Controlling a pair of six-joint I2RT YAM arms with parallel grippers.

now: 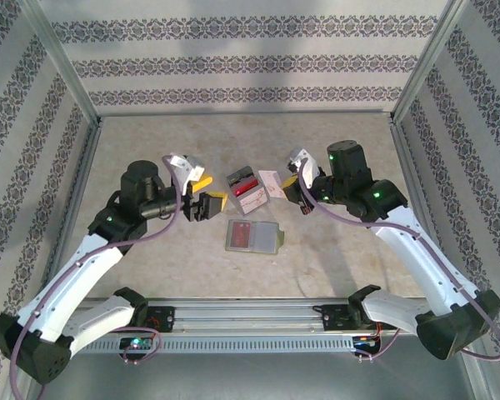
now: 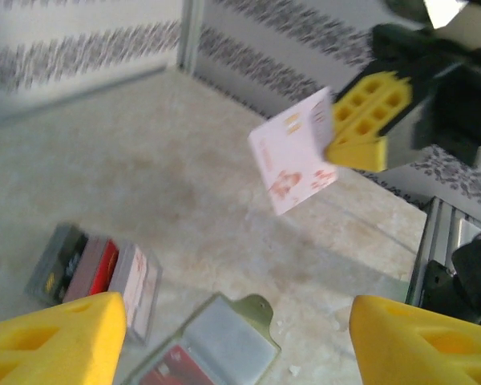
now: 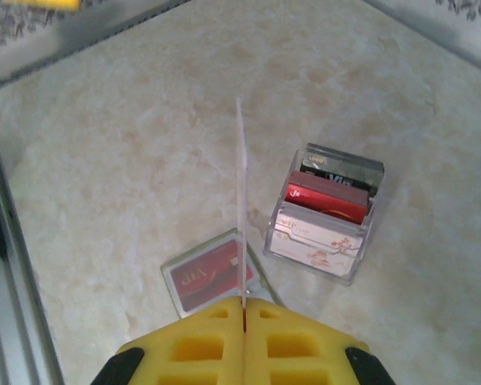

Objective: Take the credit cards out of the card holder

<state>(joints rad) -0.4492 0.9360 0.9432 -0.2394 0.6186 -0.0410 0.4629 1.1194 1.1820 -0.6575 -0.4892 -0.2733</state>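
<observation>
**Left claw point(image 1: 202, 205) spread, right claw point(image 1: 290, 187) pinching a pale card point(image 1: 271, 183)**

Left of the card stand point(image 1: 243, 185), the left claw hangs with its yellow fingers point(image 2: 56, 341) wide apart and nothing between them.

The card holder point(image 1: 252, 236) lies flat and unfolded on the desk point(image 1: 150, 150), just on the near side of the stand, touching neither claw. Its long axis runs left to right, roughly along the desk's near edge. The sleeves face up and the small olive tab point(image 1: 277, 238) points right. A red card point(image 3: 208, 277) sits in one sleeve.

Right of the stand, the right claw is clenched on the pale card, which is held clear of the desk and seen edge-on from its own wrist camera.

The step in hand looks like putting away a card already drawn out. The next move calls for the right claw to carry it to the open left claw and let go once that claw has closed on it. The red card then remains. Getting it out will likely need one claw pinning the holder while the other draws the card along its sleeve. I cannot tell which way that sleeve opens.
</observation>
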